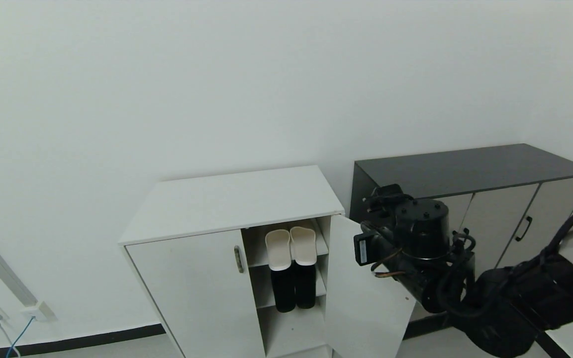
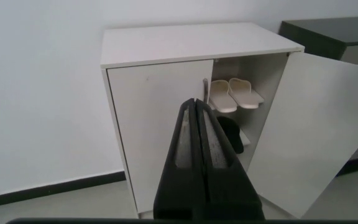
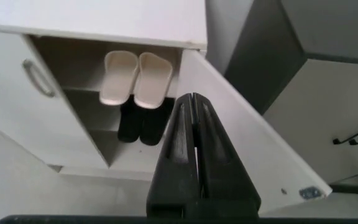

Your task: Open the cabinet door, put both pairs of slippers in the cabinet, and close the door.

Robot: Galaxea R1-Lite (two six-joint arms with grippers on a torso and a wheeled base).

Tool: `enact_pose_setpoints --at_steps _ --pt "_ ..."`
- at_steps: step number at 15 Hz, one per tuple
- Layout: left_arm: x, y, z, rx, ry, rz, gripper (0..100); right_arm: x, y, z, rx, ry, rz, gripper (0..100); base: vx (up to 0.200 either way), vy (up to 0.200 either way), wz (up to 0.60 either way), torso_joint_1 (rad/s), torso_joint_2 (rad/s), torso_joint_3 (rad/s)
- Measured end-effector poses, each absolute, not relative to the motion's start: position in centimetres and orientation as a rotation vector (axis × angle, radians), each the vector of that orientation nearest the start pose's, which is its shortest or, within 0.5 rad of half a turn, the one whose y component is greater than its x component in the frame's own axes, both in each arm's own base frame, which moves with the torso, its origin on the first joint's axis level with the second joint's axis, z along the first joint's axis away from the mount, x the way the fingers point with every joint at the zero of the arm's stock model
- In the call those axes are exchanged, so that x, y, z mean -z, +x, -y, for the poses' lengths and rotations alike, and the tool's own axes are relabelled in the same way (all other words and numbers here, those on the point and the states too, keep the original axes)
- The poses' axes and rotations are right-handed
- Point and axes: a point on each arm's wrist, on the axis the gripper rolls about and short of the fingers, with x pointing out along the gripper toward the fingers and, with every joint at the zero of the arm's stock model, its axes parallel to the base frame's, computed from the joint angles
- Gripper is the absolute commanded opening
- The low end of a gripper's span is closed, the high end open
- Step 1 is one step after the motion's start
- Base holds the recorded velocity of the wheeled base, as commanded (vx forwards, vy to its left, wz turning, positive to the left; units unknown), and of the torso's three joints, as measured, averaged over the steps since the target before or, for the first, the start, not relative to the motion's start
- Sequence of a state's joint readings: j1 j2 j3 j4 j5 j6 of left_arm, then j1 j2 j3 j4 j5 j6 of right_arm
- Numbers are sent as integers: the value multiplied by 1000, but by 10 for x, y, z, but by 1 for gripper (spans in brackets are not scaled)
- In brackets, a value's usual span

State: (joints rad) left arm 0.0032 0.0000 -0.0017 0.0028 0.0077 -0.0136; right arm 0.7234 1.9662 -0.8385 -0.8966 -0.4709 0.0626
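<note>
With the white slippers (image 1: 290, 246) and black slippers (image 1: 294, 288) lying on shelves inside the cabinet (image 1: 192, 278), we judge a glancing push could swing the open door (image 1: 366, 293) back or leave it ajar, as our right claw (image 3: 193, 102) hangs clenched and empty near it, left claw (image 2: 196, 109) likewise clenched, facing the cabinet.

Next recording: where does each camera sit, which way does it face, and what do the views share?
Head view: on the robot's head, looking forward and down at the white cabinet and its open door; right arm at right.
Left wrist view: on the left wrist, facing the cabinet front; left gripper, fingers shut, in front.
Right wrist view: on the right wrist, angled down into the open side; right gripper, shut.
Shared: all show white slippers above black slippers.
</note>
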Motion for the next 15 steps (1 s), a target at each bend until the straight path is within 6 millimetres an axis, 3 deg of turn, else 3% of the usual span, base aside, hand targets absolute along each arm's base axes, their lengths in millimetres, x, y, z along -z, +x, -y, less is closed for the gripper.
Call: enact_pose_setpoints --at_steps 8,15 --pt "-76 -23 0 -10 -13 -1 0 -118 345 -201 -136 -48 -247 0 0 0 0 0 0 0" --pt "-76 -23 0 -11 -14 -1 0 -96 373 -166 -111 -9 -345 0 0 0 0 0 0 0"
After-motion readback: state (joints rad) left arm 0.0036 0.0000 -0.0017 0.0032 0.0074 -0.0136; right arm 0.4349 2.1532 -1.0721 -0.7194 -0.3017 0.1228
